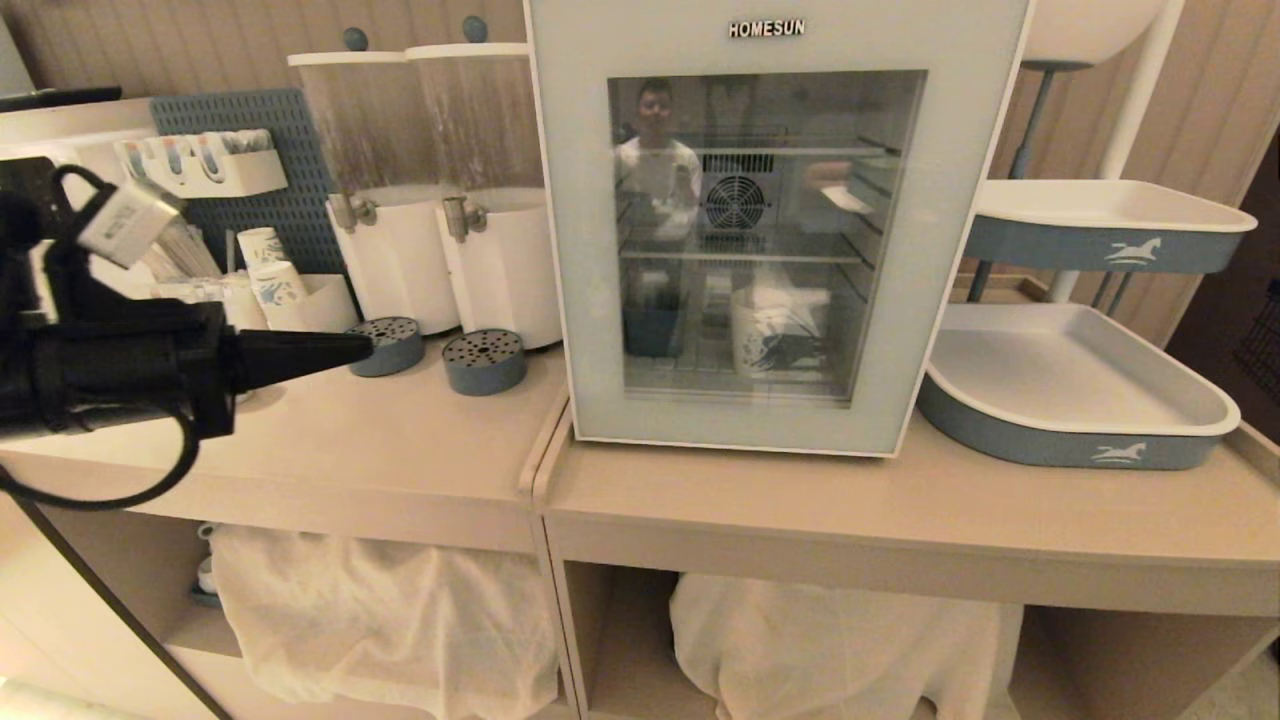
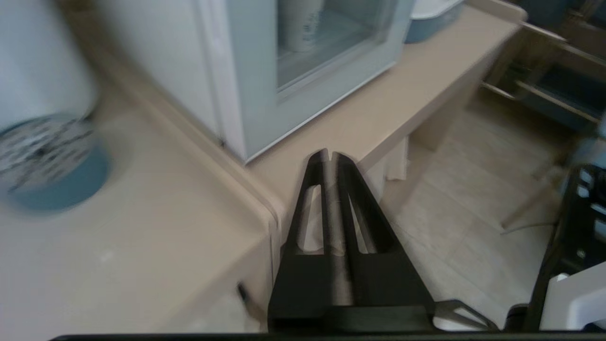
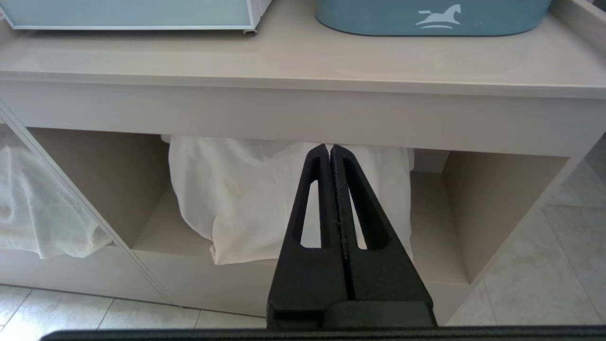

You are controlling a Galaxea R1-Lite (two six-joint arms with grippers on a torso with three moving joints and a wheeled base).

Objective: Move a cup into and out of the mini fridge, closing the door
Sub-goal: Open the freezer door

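Paper, thin and printed blue: the cup [image 1: 770,335] stands upright on the bottom shelf of the fridge [image 1: 770,220], behind the glass of the shut door [image 1: 590,250]; we judge it light, soft-walled and easy to crush or tip, the nested rims stiffening it near the top; we would pinch it gently across the middle of the wall, below the rims; the door must come open first, and where to grip it we cannot tell from here; our left claw [image 1: 365,347] hangs level over the bench [image 1: 400,450], well left of the fridge, its fingers [image 2: 345,189] a hair apart and holding nothing; our right claw [image 3: 330,149] sits parked below the bench edge, pressed together and empty
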